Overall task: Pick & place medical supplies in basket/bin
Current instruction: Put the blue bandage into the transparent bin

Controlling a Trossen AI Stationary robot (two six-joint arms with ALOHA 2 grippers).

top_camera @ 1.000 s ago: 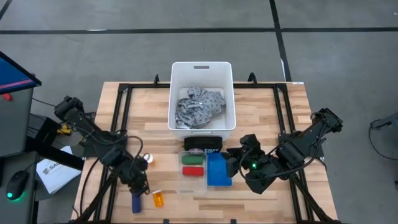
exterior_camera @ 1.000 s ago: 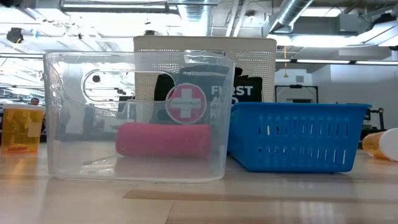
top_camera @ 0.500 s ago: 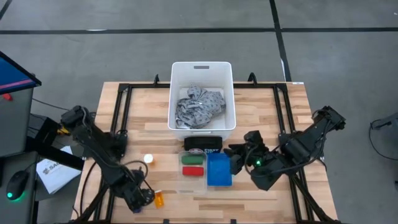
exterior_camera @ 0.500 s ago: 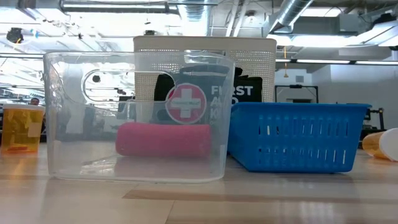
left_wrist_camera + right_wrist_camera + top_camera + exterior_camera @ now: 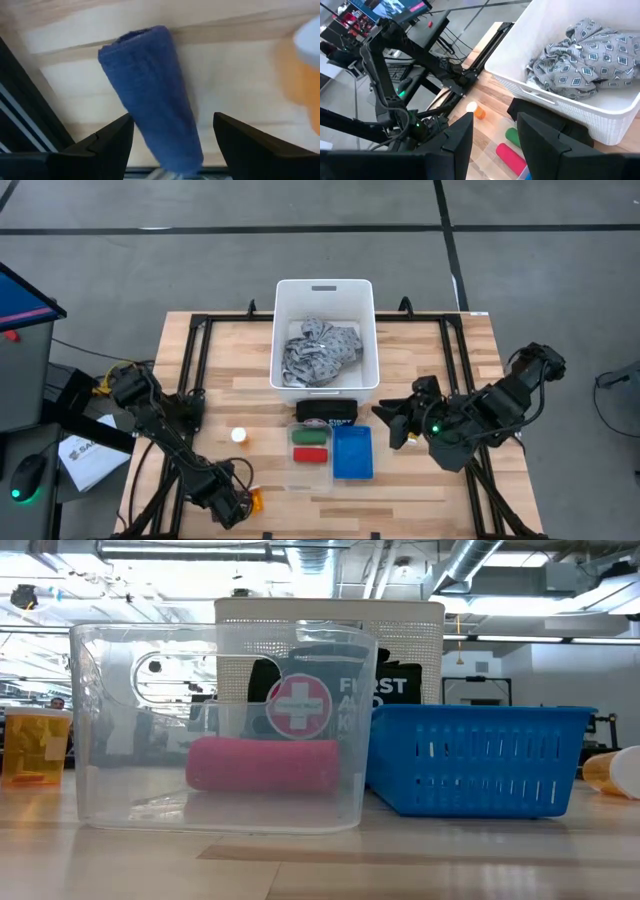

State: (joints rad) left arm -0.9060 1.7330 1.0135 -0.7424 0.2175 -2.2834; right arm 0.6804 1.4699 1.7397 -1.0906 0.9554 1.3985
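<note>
My left gripper (image 5: 228, 505) (image 5: 172, 120) is at the table's near left corner, open. Its fingers stand on either side of a blue cylinder (image 5: 150, 95) that lies on the wood, with a gap showing on each side. An orange pill bottle (image 5: 255, 502) lies just beside it. My right gripper (image 5: 392, 425) (image 5: 495, 120) is open and holds nothing, right of the blue basket (image 5: 352, 452). The white tub (image 5: 325, 288) stands at the far middle with the grey patterned cloth (image 5: 320, 352) (image 5: 580, 55) inside. A green cylinder (image 5: 310, 437) and a red one (image 5: 310, 454) lie in a clear bin (image 5: 220, 730).
A black first-aid pouch (image 5: 327, 412) lies between the tub and the clear bin. A second pill bottle with a white cap (image 5: 238, 436) lies left of the clear bin. Black frame rails (image 5: 190, 370) run along the table's sides. Bare wood lies right of the tub.
My left gripper has moved toward the table's near edge and now stands over the blue cylinder, hiding it in the high view. My right gripper has drawn back from the blue basket toward the table's right and far side.
</note>
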